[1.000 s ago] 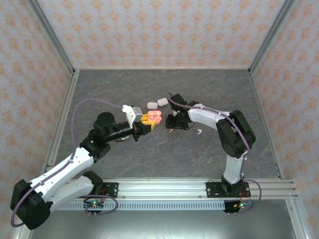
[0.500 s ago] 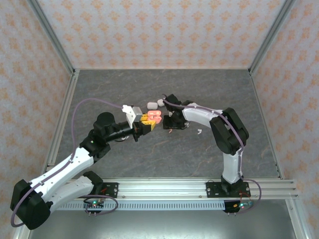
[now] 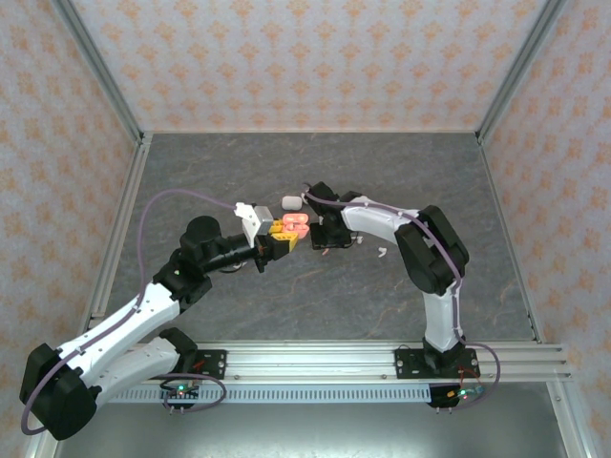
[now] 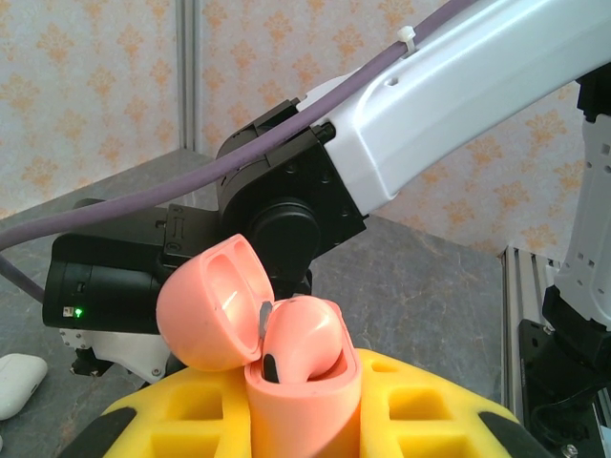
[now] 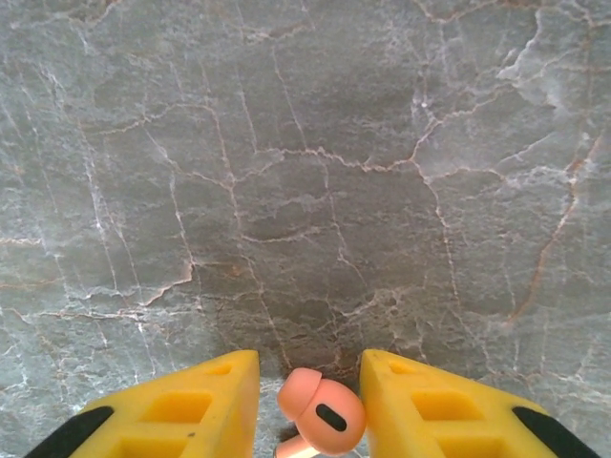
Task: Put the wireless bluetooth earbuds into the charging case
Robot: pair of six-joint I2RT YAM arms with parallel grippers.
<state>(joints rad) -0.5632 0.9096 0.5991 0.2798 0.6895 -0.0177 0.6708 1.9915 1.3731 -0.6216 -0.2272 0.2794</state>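
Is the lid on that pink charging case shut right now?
No, the pink charging case has its lid tipped back on the hinge, leaving the inside open.

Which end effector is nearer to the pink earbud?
Right. The right end effector has the pink earbud between its fingers. The left end effector sits a little to its left in the top view, shut on an open pink case.
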